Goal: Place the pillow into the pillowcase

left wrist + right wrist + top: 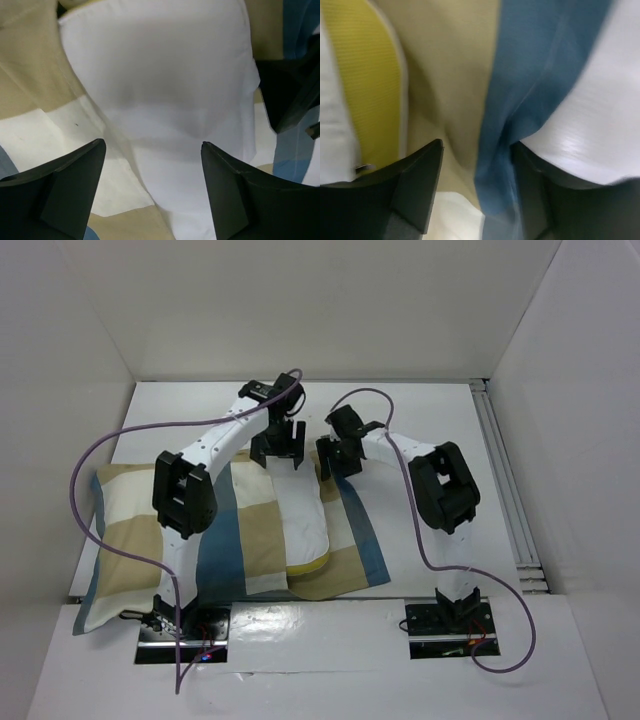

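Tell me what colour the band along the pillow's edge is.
Yellow. The band on the white pillow shows best in the right wrist view.

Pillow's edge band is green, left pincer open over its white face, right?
No: the band on the pillow is yellow, not green, per the right wrist view. The left pincer is open over its white face.

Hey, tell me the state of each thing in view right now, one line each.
pillow: lying on the pillowcase, white end and yellow band uncovered.
pillowcase: spread out, extending under the pillow's bare end.
left gripper: open, over the pillow.
right gripper: open, a blue fold of the pillowcase between its fingers.
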### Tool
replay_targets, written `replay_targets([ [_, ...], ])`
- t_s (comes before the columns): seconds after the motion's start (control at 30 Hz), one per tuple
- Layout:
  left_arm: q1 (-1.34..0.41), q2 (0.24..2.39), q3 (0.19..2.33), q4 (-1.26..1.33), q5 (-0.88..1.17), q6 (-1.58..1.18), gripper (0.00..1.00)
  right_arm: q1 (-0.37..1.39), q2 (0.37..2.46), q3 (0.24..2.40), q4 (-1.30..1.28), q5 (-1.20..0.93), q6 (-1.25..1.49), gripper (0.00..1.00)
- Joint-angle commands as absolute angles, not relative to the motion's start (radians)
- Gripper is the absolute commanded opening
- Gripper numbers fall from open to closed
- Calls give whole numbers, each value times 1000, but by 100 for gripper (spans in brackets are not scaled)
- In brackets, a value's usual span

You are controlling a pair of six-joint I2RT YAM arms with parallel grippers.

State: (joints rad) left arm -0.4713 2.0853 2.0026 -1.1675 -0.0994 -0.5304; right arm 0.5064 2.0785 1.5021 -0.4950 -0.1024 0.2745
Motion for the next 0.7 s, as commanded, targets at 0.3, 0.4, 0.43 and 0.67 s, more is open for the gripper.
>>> replay_targets([
  [0.3, -600, 2005, 1917, -1138, -31, -580, 100, 480, 2083, 1445, -453, -204, 339, 0],
  [0.4, -620, 2022, 1885, -1115, 17, -591, 100, 457, 2051, 1425, -442, -247, 348, 0],
  [0.43, -635, 2022, 1867, -1086, -17, -591, 100, 457, 2051, 1425, -442, -247, 348, 0],
  [0.67, -634, 2065, 1697, -1019, -87, -623, 0, 413, 2005, 1371, -401, -282, 370, 0],
])
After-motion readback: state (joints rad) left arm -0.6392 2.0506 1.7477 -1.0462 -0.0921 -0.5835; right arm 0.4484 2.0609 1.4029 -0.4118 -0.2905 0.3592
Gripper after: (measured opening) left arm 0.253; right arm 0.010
